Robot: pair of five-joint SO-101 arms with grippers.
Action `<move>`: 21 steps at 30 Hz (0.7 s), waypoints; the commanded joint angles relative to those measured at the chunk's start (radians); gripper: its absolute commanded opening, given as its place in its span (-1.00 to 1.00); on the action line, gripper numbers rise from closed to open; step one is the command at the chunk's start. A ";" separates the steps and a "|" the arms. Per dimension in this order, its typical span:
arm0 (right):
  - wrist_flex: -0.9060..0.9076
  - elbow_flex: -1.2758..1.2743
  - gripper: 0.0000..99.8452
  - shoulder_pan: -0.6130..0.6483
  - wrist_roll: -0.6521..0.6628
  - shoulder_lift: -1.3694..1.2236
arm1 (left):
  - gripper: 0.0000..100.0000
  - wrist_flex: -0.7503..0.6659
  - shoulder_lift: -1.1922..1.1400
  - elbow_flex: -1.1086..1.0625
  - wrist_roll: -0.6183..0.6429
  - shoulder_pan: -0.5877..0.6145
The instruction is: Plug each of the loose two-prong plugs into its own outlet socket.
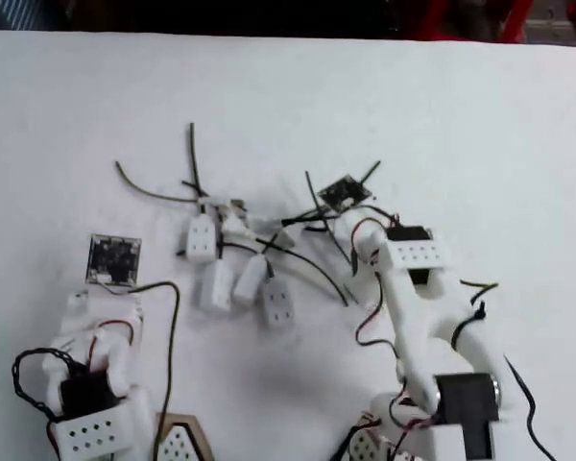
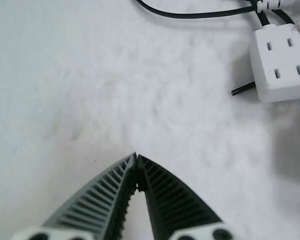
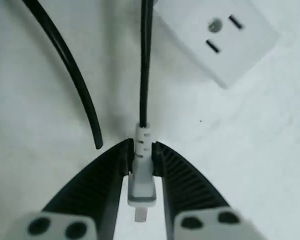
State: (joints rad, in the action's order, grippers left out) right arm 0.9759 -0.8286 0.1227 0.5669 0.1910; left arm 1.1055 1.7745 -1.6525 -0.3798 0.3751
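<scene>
my right gripper [image 3: 141, 149] pinches a plug [image 3: 141, 182] to carry it to the socket [image 3: 224, 37]; left gripper [image 2: 136, 161] is closed, empty.

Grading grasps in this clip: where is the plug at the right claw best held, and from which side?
Best by the plug body, behind its ribbed collar, pinching the two long sides from above: the cord leaves one end, a prong the other.

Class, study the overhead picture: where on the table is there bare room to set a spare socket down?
Free: the wide far strip of table beyond the cables, and the left side beyond the left arm. Crowded: the middle, where sockets and cables tangle, up to the right end effector gripping a plug.
</scene>
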 commanded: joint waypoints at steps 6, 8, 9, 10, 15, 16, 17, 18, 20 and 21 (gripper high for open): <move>0.079 0.081 -0.81 0.012 0.104 -0.102 | -0.95 -0.018 0.019 0.008 0.000 0.010; 0.143 0.127 -0.79 0.007 0.124 -0.119 | -0.95 -0.018 0.019 0.008 0.000 0.010; 0.171 0.149 -0.80 0.005 0.132 -0.124 | -0.95 -0.018 0.019 0.008 0.000 0.010; 0.196 0.170 -0.81 0.005 0.133 -0.124 | -0.95 -0.018 0.019 0.008 0.000 0.010; 0.306 0.264 -0.82 0.008 0.133 -0.130 | -0.95 -0.018 0.019 0.008 0.000 0.010; 0.320 0.275 -0.82 0.008 0.133 -0.130 | -0.95 -0.018 0.019 0.008 0.000 0.010; 0.328 0.279 -0.82 0.010 0.133 -0.130 | -0.95 -0.018 0.019 0.008 0.000 0.010; 0.329 0.279 -0.82 0.010 0.133 -0.130 | -0.95 -0.018 0.019 0.008 0.000 0.010; 0.329 0.278 -0.82 0.010 0.133 -0.131 | -0.95 -0.017 0.019 0.008 0.000 0.010; 0.329 0.278 -0.82 0.010 0.133 -0.131 | -0.95 -0.017 0.019 0.008 0.000 0.010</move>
State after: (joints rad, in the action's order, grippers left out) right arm 1.2873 -0.5877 0.1320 0.6897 0.0560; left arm 1.1055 1.7745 -1.6525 -0.3798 0.3751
